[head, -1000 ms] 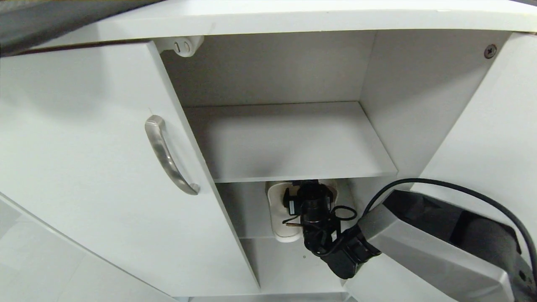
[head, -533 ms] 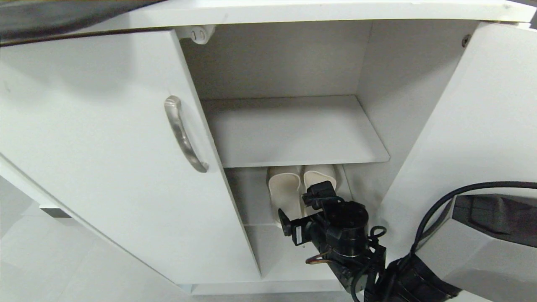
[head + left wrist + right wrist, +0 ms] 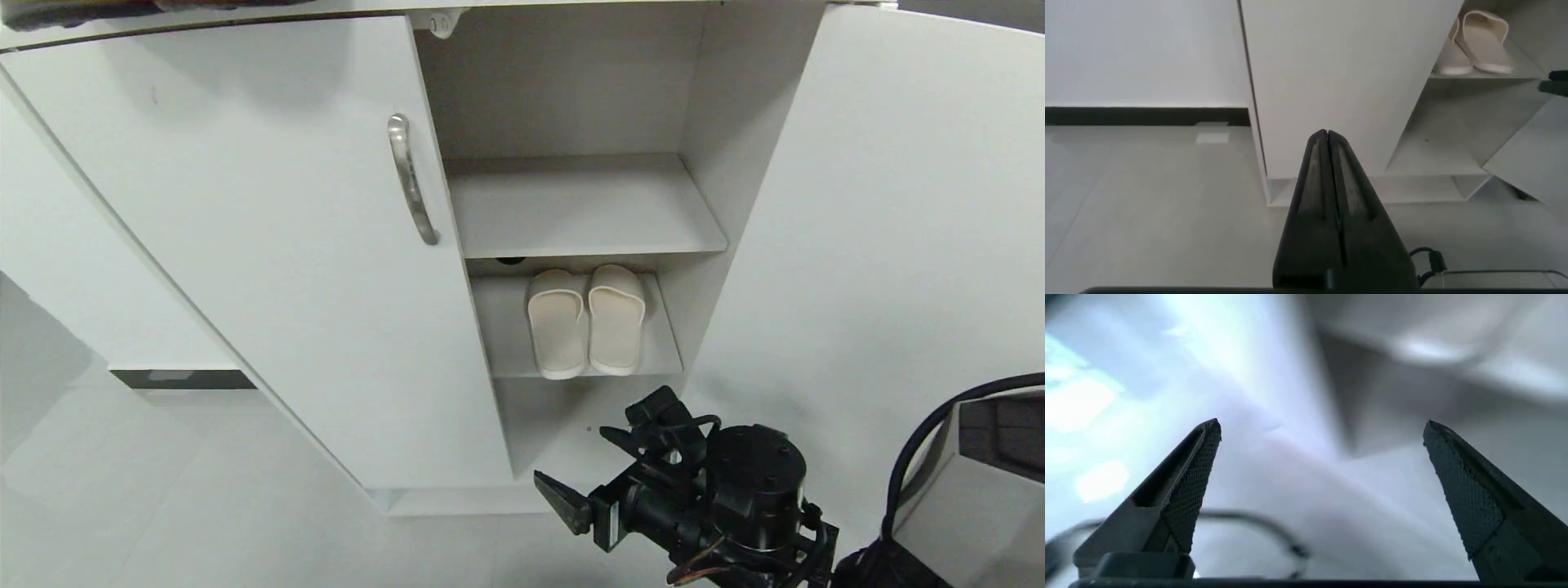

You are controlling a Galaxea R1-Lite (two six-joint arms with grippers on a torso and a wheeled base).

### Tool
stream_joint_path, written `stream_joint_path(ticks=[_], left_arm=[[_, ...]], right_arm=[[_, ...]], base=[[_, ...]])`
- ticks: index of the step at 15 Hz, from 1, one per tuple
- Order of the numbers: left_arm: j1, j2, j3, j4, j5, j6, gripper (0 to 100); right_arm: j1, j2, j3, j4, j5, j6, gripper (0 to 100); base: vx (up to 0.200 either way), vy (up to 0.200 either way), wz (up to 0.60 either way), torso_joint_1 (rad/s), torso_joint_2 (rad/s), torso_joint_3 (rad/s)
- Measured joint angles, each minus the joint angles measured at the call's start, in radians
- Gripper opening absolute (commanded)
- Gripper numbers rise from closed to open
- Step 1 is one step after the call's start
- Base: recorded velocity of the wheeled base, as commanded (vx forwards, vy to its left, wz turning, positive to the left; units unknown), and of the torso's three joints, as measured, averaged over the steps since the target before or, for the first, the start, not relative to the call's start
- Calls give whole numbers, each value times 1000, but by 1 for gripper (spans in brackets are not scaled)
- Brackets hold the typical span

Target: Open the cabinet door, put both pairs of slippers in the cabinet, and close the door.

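Backed out of the cabinet with the right tool released and empty and the left tool clenched on nothing, leaving one pair of slippers on the middle shelf, so probably about halfway through the stowing.

Smooth matt white board for the cabinet door; brushed satin metal for the handle; smooth matt cream rubbery slippers; glossy pale floor; dimpled matt black pads on the right gripper
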Motion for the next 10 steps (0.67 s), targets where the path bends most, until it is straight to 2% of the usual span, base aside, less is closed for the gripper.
stream_joint_path(ticks=[7, 10], left_arm=[[0, 0, 0, 0, 1, 0, 0], [1, 0, 0, 0, 0, 1, 0]], right_arm=[[13, -79, 69, -5, 50, 27, 100], [17, -93, 82, -8, 54, 27, 100]], base=[[0, 0, 0, 0, 0, 0], [0, 0, 0, 4, 2, 165]])
